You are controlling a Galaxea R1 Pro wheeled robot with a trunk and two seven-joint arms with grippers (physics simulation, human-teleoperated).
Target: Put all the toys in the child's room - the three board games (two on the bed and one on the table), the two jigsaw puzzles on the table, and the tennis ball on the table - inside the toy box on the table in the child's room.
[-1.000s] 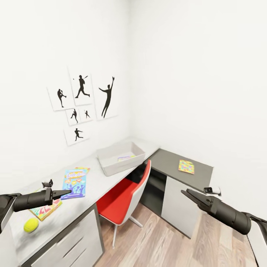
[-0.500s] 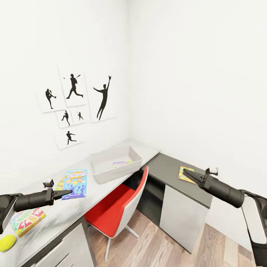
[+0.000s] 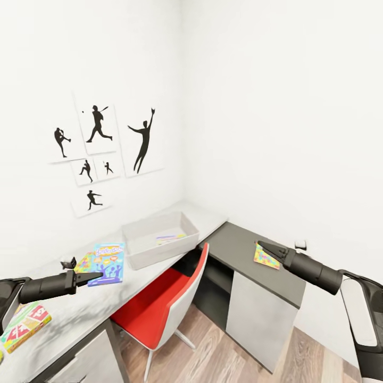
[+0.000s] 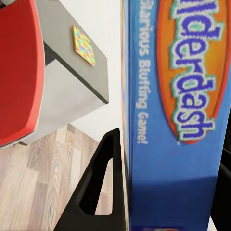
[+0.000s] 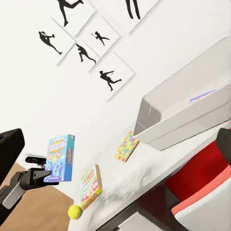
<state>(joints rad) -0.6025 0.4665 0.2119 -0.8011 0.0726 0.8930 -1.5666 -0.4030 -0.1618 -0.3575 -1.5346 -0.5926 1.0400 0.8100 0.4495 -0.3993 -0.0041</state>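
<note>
My left gripper (image 3: pixel 89 277) is shut on the light blue board game (image 3: pixel 109 263), held just above the pale table (image 3: pixel 80 311); one finger (image 4: pixel 98 192) lies against the box (image 4: pixel 178 120). A jigsaw puzzle (image 5: pixel 126 146) lies on the table beside it. The grey toy box (image 3: pixel 159 239) stands further along, with something flat and coloured inside. A green-edged board game (image 3: pixel 25 325) and the tennis ball (image 5: pixel 74 211) lie near the table's end. My right gripper (image 3: pixel 262 247) is open and hangs over another jigsaw puzzle (image 3: pixel 267 260) on the dark side unit.
A red chair (image 3: pixel 154 311) is tucked under the table between both arms. The dark grey-topped side unit (image 3: pixel 236 247) fills the corner to the right. Baseball silhouette prints (image 3: pixel 96 154) hang on the white wall. Wood-plank floor (image 3: pixel 213 351) lies below.
The view has swung so everything slid left. My right gripper rose and reached forward over the side unit's puzzle. The left gripper kept hold of the blue box.
</note>
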